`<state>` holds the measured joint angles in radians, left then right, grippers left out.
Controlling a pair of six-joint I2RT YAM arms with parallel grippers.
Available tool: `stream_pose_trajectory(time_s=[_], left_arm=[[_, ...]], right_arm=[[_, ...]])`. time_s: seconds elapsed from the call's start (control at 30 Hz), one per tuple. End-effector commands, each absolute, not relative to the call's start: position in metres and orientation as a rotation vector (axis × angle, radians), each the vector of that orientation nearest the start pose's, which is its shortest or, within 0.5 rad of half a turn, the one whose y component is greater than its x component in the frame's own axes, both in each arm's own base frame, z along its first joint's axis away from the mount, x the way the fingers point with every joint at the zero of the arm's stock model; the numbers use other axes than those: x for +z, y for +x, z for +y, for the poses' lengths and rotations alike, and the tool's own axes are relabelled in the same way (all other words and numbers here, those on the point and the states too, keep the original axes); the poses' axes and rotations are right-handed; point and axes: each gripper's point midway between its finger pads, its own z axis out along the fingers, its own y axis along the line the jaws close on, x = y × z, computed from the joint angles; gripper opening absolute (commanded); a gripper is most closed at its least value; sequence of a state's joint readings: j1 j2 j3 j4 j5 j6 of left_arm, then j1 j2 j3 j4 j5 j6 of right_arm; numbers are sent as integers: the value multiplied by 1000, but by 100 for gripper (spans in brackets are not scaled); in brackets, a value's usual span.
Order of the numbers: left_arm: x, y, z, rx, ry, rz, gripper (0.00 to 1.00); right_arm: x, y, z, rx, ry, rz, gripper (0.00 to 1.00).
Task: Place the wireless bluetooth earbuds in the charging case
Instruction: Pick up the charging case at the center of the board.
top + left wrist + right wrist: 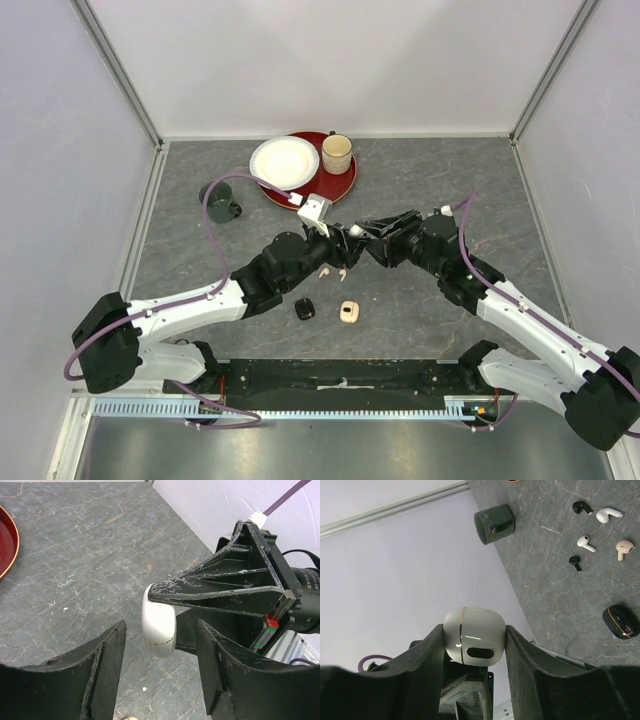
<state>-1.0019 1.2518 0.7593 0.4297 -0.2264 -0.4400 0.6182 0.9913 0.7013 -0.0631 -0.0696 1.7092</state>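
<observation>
Holding the white charging case [470, 640] pinched across its sides in my right gripper [473, 627], raised off the table [75, 555]; the jaws are partly closed and both pads sit tight against the shell. My left gripper [161, 623] faces it nose to nose, jaws apart and empty. The case's rounded end sits just ahead of the gap and touches neither finger. The case looks closed, with its thin gold seam unbroken. The shell is glossy, hard and pebble-round. I judge it light but slippery, liable to twist or squirt out if squeezed off-centre. Best taken flat across the wide faces, one hold each side of the seam, so the lid half can be levered. The earbuds [585, 543] lie loose on the table well beyond my right fingertips. Five show there, two black, two white and one beige, none in a case. I judge them near weightless, rigid and smooth. Take one across the bulb, low to the table, with a gentle squeeze. A black case [621, 621] lies off to the side.
</observation>
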Motion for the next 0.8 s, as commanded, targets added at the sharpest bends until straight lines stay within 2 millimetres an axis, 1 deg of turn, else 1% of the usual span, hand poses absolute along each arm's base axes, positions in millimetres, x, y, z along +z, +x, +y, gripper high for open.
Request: stream_pose_trajectory(time_s=[0.0,0.17,0.2,0.47,0.5,0.53,0.57,0.6,0.63,0.67,0.7,0.73,0.77], left_arm=[[279,254,-355,-936,278,1595,57],[279,256,-354,-923,266,1599,41],[279,256,-353,-922,267,1599,33],[276,258,-351,-900,266,1605,13],[276,258,-351,-895,270,1605,9],[276,258,-351,-895,273,1603,7],[275,258,-351,-886,281,1604,3],[276,258,-350,-882,286,1601,2],[276,258,-349,-879,289,1599,2],[277,257,-348,-872,294,1597,2],[279,257,-346,-869,297,1591,2],[278,256,-345,-864,302,1591,2],[277,255,-343,-853,318,1586,2]], right_arm=[[265,261,256,1580,1110,1941,0],[264,258,256,1576,1087,1959,0],[263,257,258,1577,1074,1969,0],[261,253,260,1574,1029,2003,2],[261,253,261,1570,1011,2007,5],[262,252,261,1570,1003,2010,10],[264,251,263,1580,980,2012,20],[265,251,263,1576,943,2013,38],[266,250,263,1575,929,2010,46],[268,250,263,1575,918,2005,56],[268,250,263,1562,890,2006,71],[269,251,262,1553,876,2002,78],[272,251,260,1542,856,1994,88]])
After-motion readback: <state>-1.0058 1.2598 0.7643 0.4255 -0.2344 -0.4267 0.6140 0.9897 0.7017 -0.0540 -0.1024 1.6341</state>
